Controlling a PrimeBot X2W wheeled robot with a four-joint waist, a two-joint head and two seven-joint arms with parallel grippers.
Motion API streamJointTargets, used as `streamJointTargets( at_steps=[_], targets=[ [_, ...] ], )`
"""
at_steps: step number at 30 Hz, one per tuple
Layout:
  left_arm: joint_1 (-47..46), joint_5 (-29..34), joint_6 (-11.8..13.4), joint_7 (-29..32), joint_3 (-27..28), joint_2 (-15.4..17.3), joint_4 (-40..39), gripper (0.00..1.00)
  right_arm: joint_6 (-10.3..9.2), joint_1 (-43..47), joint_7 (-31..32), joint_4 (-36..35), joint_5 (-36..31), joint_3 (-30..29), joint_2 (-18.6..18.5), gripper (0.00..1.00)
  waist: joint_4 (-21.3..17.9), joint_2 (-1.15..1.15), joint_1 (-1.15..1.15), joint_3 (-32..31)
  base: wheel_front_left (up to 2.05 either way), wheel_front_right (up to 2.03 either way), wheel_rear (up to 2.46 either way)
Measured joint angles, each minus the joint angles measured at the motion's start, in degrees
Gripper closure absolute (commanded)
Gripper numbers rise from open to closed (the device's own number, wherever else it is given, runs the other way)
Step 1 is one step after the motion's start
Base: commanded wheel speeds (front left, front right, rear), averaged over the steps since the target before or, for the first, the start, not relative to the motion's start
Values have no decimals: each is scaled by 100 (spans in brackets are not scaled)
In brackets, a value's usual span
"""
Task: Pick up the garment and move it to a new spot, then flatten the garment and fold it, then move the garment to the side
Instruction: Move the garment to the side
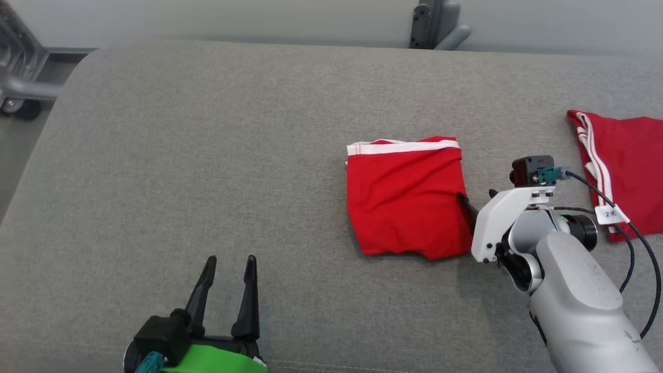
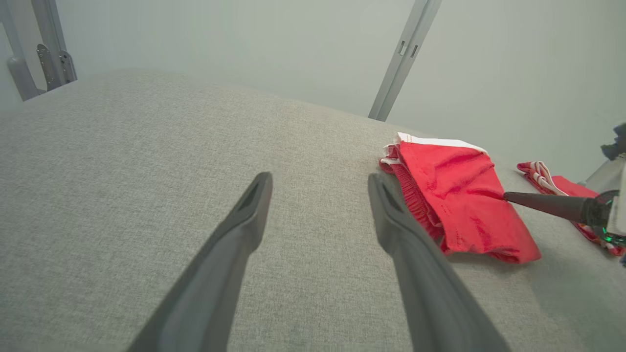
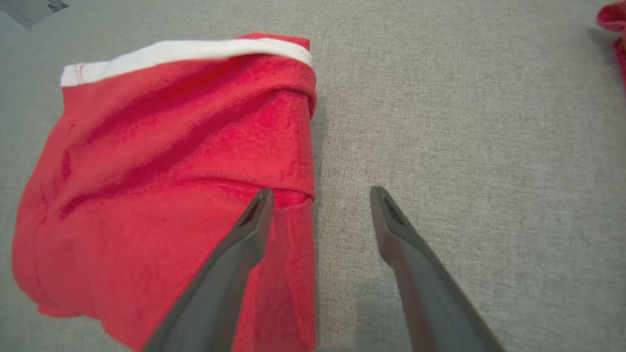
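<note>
Head view shows the folded red garment (image 1: 404,199), white band along its far edge, lying on the grey fabric-covered desk (image 1: 207,155), right of centre. The right claw (image 3: 320,191) is spread wide at the garment's right edge, one finger over the cloth, the other over bare desk, pinching nothing. The left claw (image 1: 231,259) is spread too, empty, well apart at the near left. A second red garment (image 1: 629,160) lies at the far right.

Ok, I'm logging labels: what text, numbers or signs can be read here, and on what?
"2", then a mark too blurred to read: white tag on the black cable.
Folded red garment: no readable text.
</note>
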Motion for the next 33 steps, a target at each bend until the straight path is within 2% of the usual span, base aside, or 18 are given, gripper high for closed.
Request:
streamJointTargets(
  at_steps=[8, 9, 10, 14, 17, 19, 21, 22, 28, 33],
  targets=[
    [-97, -24, 77, 0, -123, 1, -3, 0, 0, -506, 68, 777, 36, 27, 33, 0, 496, 0, 0, 402, 0, 0, 0],
    [-103, -23, 78, 0, -120, 1, -7, 0, 0, -570, 37, 838, 77, -7, 44, 90, 529, 0, 0, 448, 0, 0, 0],
    [-111, -22, 82, 0, -111, 1, -7, 0, 0, -636, 15, 902, 175, -55, 57, 100, 557, 0, 0, 494, 0, 0, 0],
    [-139, 0, 129, 0, -35, 1, -29, 0, 2, -755, -190, 921, 490, -56, 115, 100, 561, 0, 0, 617, 0, 0, 0],
    [-154, 0, 138, 0, 12, -1, -86, 0, 2, -760, -257, 632, 900, -76, 66, 100, 457, 0, 0, 649, 0, 0, 0],
    [-149, -1, 134, -1, 81, 0, -172, 0, 4, -759, -227, 305, 1069, -90, -121, 100, 353, 0, 0, 653, 0, 0, 0],
    [-141, 0, 123, -1, 169, -1, -268, 0, 4, -725, -92, -88, 1116, -118, -459, 100, 226, 0, 0, 640, 0, 0, 0],
    [-141, 0, 123, -1, 169, -1, -268, 0, 4, -725, -92, -88, 1116, -118, -459, 100, 226, 0, 0, 640, 0, 0, 0],
    [-130, -15, 94, 0, 223, -1, -398, 0, 0, -518, 883, -1418, 1347, -442, -1174, 100, -197, 0, 0, 595, 0, 0, 0],
    [-289, 1, 5, 0, 116, -1, -386, 0, -1, -602, 1816, -1931, 1128, -1027, -1616, 100, -434, 0, 0, 694, 0, 0, 0]
  ],
)
